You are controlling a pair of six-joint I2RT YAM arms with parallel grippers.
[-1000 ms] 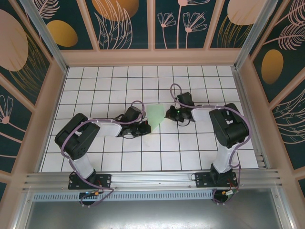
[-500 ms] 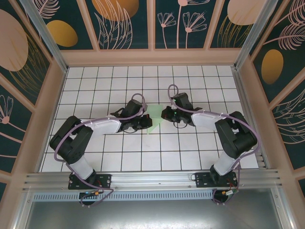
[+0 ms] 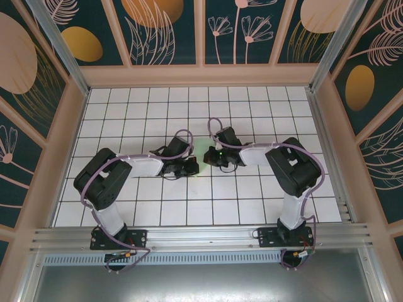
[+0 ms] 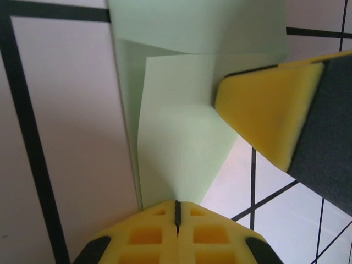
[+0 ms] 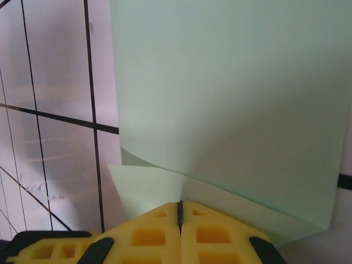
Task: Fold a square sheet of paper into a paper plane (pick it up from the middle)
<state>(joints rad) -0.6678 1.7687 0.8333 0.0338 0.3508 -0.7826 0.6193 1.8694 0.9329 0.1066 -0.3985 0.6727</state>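
The left arm (image 3: 135, 168) and right arm (image 3: 255, 153) were black with white links; purple cables (image 3: 182, 134) looped along them; the fingers (image 4: 148, 236) were yellow, with square recesses.

bright, even overhead light in the top view; the white tiled table (image 3: 189, 211) shows only soft, faint shadows beneath the arms (image 3: 296, 170). wrist views are dimmer and pink-tinged, with gentle shading along folds of the green paper (image 5: 231, 99); yellow fingertips (image 4: 148, 236) nearest the lens blur slightly.

No legible text, label, brand, number or sign found. The green paper (image 5: 220, 110) is plain, the desk (image 3: 252, 201) bears only a black grid, and the walls (image 3: 164, 31) show plant motifs.
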